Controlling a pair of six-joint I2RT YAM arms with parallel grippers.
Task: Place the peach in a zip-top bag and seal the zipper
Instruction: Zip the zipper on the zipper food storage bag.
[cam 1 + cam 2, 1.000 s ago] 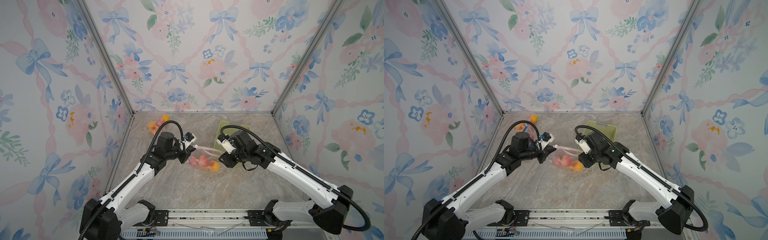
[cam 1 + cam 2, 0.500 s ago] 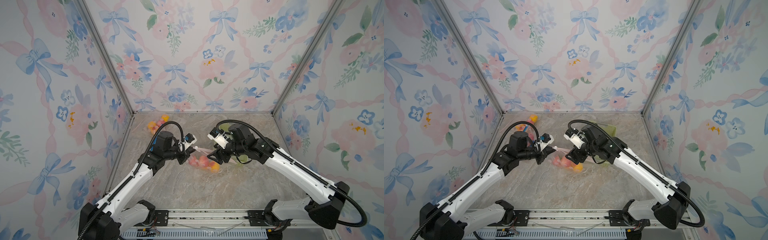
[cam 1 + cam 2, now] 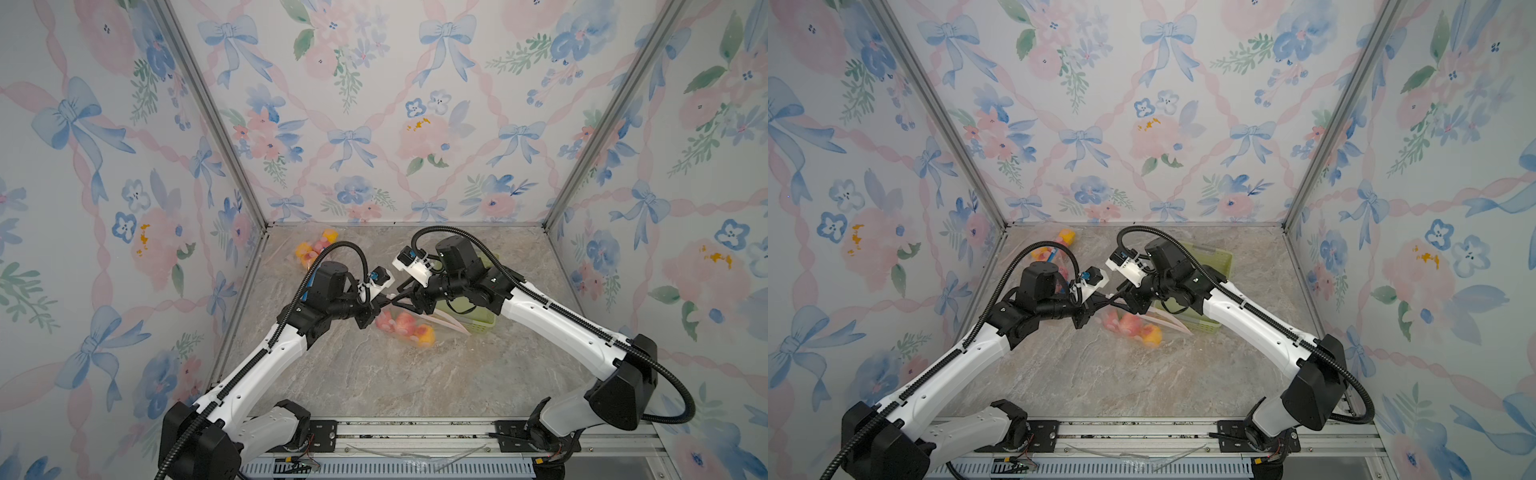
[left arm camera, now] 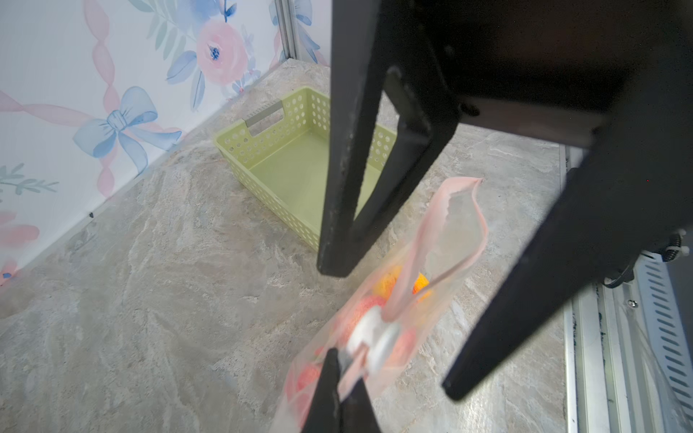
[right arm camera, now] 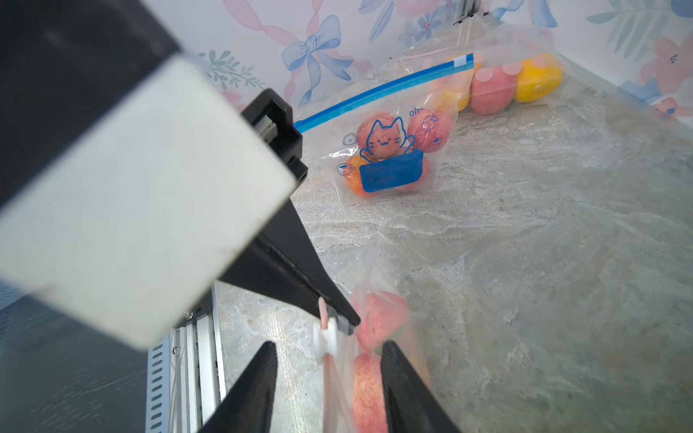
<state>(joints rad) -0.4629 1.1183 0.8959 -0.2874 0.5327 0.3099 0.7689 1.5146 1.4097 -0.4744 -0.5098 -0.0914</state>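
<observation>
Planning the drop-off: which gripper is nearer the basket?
Right. The right gripper straddles the bag just beside the basket; the left gripper, shut on the bag, is farther off.

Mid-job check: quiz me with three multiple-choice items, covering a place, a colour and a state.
1. The cat-print bag lies: A in the basket; B near the far left corner; C on the front rail.
2. Zipper strip of the held bag in the left gripper: A pink; B blue; C green.
3. The right gripper is: A shut on a peach; B shut on the basket; C open astride the slider.
B, it sits by the corner walls; A, pink in the left wrist view; C, gaps flank the slider.
</observation>
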